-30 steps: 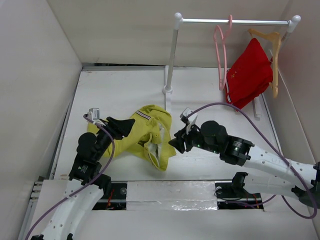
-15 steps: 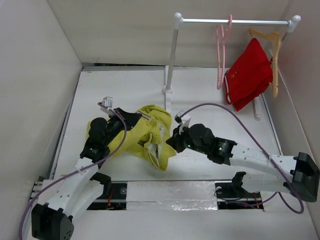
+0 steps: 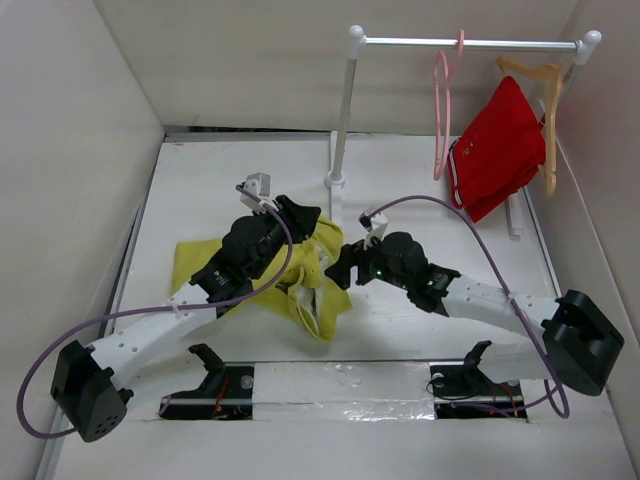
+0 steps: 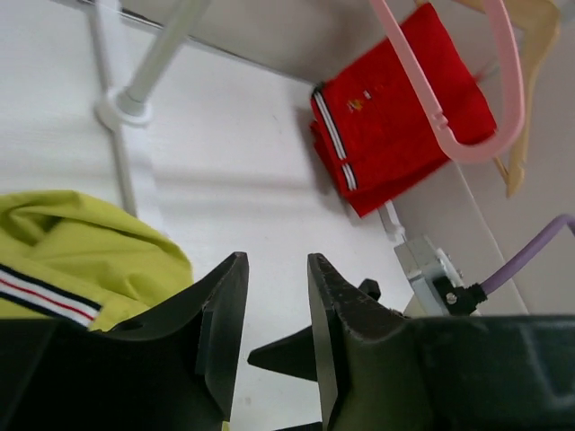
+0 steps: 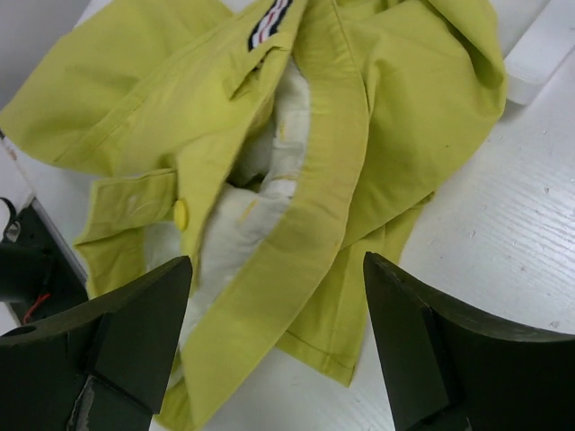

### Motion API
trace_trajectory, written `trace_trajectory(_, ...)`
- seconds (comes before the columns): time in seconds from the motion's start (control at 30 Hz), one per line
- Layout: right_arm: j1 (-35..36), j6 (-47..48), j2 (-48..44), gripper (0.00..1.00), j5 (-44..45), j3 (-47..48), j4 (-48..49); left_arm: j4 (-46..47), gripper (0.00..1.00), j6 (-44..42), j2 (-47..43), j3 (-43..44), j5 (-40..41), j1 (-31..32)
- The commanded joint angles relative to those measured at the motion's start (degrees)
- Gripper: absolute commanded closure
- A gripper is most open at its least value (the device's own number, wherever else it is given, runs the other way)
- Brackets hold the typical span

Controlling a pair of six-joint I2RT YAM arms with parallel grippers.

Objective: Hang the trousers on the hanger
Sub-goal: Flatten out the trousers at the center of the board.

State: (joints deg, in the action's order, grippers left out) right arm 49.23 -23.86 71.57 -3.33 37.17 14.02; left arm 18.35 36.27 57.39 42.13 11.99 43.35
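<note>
The mustard-yellow trousers (image 3: 322, 292) lie crumpled on the table, waistband and pale lining turned up; they also show in the right wrist view (image 5: 314, 162) and the left wrist view (image 4: 90, 251). My left gripper (image 3: 305, 216) is over their far edge, slightly open and empty (image 4: 277, 269), pointing toward the rack. My right gripper (image 3: 340, 268) hovers at their right edge, wide open and empty (image 5: 278, 269). The pink hanger (image 3: 441, 110) hangs bare on the rail, also seen in the left wrist view (image 4: 476, 144).
A white clothes rack stands at the back, its left post (image 3: 343, 110) just beyond the trousers. A red garment (image 3: 497, 150) hangs on a tan wooden hanger (image 3: 545, 90) beside the pink one. White walls close in on three sides.
My left arm has reached forward and right across the trousers toward the rack post. My right gripper has shifted slightly left and farther back. The trousers have barely moved.
</note>
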Motion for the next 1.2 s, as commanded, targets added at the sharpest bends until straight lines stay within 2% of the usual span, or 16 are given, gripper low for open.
trace_trajectory(0.0, -1.24, -0.4, 4.52, 0.17, -6.06, 1.14, 8.57, -2.43, 0.68, 1.24, -2.8, -2.55, 7.52, -0.37)
trace_trajectory(0.17, -1.24, -0.31, 8.92, 0.18, -9.93, 1.59, 13.48, -8.65, 0.53, 5.39, -9.65, -10.57, 13.91, -0.37)
trace_trajectory(0.2, -1.24, -0.4, 9.55, 0.21, -10.46, 1.42, 14.36, -10.33, 0.45, 5.56, -12.45, -11.45, 15.07, -0.37)
trace_trajectory(0.27, -1.24, -0.49, 10.69, 0.26, -11.78, 1.24, 15.94, -16.72, 0.38, 6.97, -14.92, -13.21, 18.32, -0.37)
trace_trajectory(0.3, -1.24, -0.49, 10.87, 0.52, -12.04, 0.98, 16.47, -18.16, 0.35, 7.23, -16.76, -13.56, 18.94, -0.9)
trace_trajectory(0.33, -2.2, -0.58, 10.44, 0.68, -12.31, 0.63, 17.17, -20.87, 0.34, 8.02, -17.48, -14.0, 19.38, -1.42)
trace_trajectory(0.4, -3.0, -1.28, 6.59, 0.91, -11.0, -2.18, 18.93, -25.89, 0.32, 9.07, -19.23, -14.53, 20.09, -2.04)
trace_trajectory(0.5, -5.53, -1.63, -0.44, 0.97, -4.96, -5.69, 16.23, -27.67, 0.31, 10.4, -22.13, -16.99, 19.48, -2.04)
trace_trajectory(0.53, -6.25, -1.46, -6.73, 0.99, -3.01, -6.05, 13.34, -27.4, 0.31, 10.4, -22.66, -17.69, 19.04, -2.04)
trace_trajectory(0.57, -7.21, -0.93, -10.19, 1.0, -0.73, -6.23, 5.05, -27.31, 0.3, 10.31, -23.02, -17.61, 18.51, -2.04)
trace_trajectory(0.8, -19.24, -1.36, -45.34, 1.0, 22.3, -11.85, -26.71, -25.12, 0.3, 8.64, -20.39, -16.47, 16.32, -2.57)
trace_trajectory(0.87, -21.36, -2.07, -53.68, 1.0, 25.21, -13.52, -30.18, -25.81, 0.3, 8.55, -19.16, -15.59, 15.88, -2.57)
trace_trajectory(0.97, -24.78, -2.07, -56.98, 1.0, 23.22, -15.45, -31.87, -27.04, 0.3, 9.17, -18.27, -16.11, 14.56, -2.05)
trace_trajectory(1.07, -26.02, -2.34, -55.06, 0.93, 18.28, -15.55, -30.03, -29.06, 0.3, 10.48, -19.5, -17.86, 13.77, -2.04)
trace_trajectory(1.1, -26.03, -1.29, -53.05, 0.81, 17.58, -15.02, -29.41, -29.94, 0.3, 11.01, -20.2, -18.22, 13.76, -2.04)
trace_trajectory(1.17, -26.03, 2.56, -51.28, 0.67, 17.83, -12.92, -29.83, -29.78, 0.29, 11.98, -21.17, -19.79, 13.51, -2.04)
